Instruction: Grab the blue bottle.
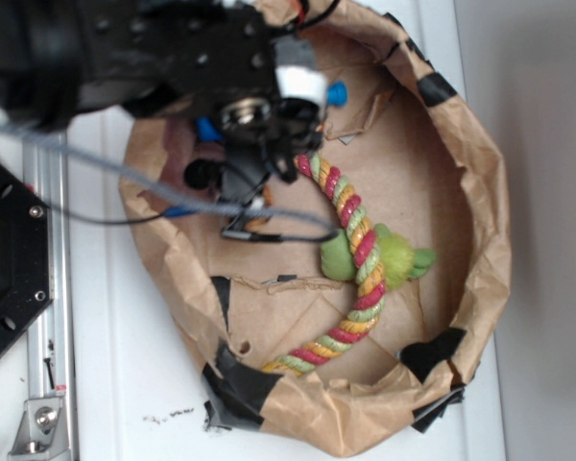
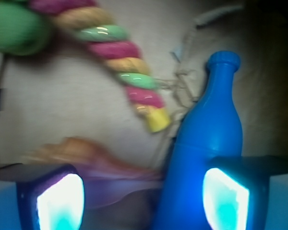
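The blue bottle (image 2: 209, 139) fills the right half of the wrist view, lying on the brown paper with its neck and flared lip pointing away from me. My gripper (image 2: 143, 201) is open above its lower body. The right fingertip (image 2: 225, 199) sits over the bottle's side. A wide gap separates the bottle from the left fingertip (image 2: 60, 203). In the exterior view the black arm (image 1: 173, 58) covers most of the bottle (image 1: 338, 93); only its blue lip and a patch of body show.
A pink, yellow and green rope toy (image 1: 350, 254) with a green ball (image 2: 17, 26) curves through the paper bowl (image 1: 480, 192); its end lies close to the bottle's neck. A blurred orange object (image 2: 81, 151) lies just beyond the left fingertip. Cables hang below the arm.
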